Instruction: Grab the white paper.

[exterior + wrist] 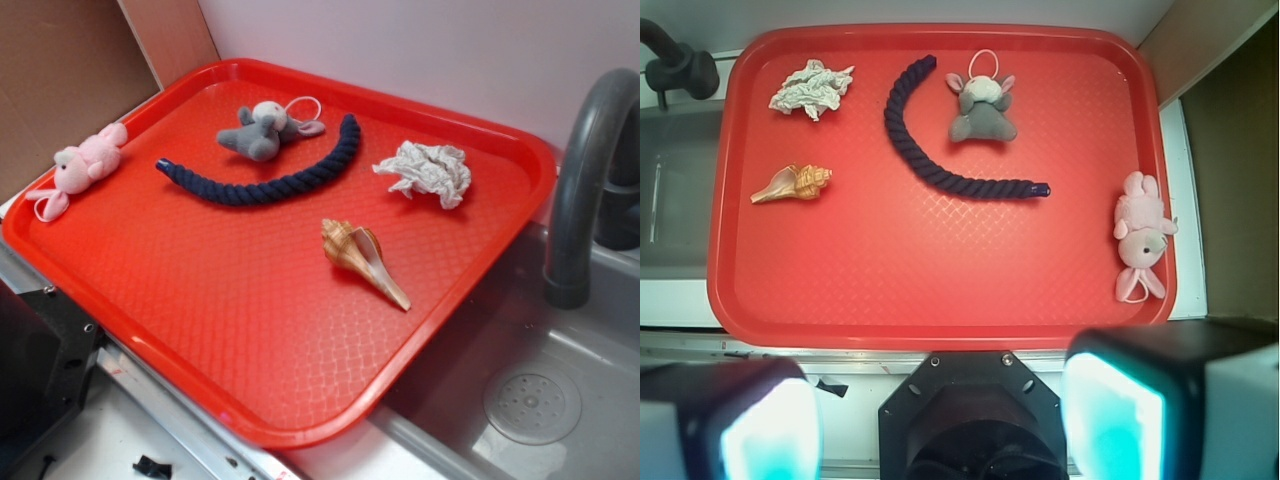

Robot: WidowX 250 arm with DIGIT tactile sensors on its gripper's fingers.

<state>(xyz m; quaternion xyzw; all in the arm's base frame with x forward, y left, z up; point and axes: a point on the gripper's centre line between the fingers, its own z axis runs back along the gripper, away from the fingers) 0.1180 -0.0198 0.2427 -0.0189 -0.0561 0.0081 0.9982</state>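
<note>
Nearest in the wrist view, the tool [940,420] hangs over the tray's near edge, jaws spread wide and empty, so nothing is grasped yet. The white paper [811,87] lies untouched at 11 o'clock on the red tray [940,300], beyond the seashell [793,184]. No writing or labels are readable.

exterior view: camera off one corner of the red tray [120,300], looking down at a slant, fairly near, sink [560,400] at right. wrist view: straight down from high over the tray's near edge, gripper [940,420] fingers at bottom of frame. both views share the whole tray.
</note>
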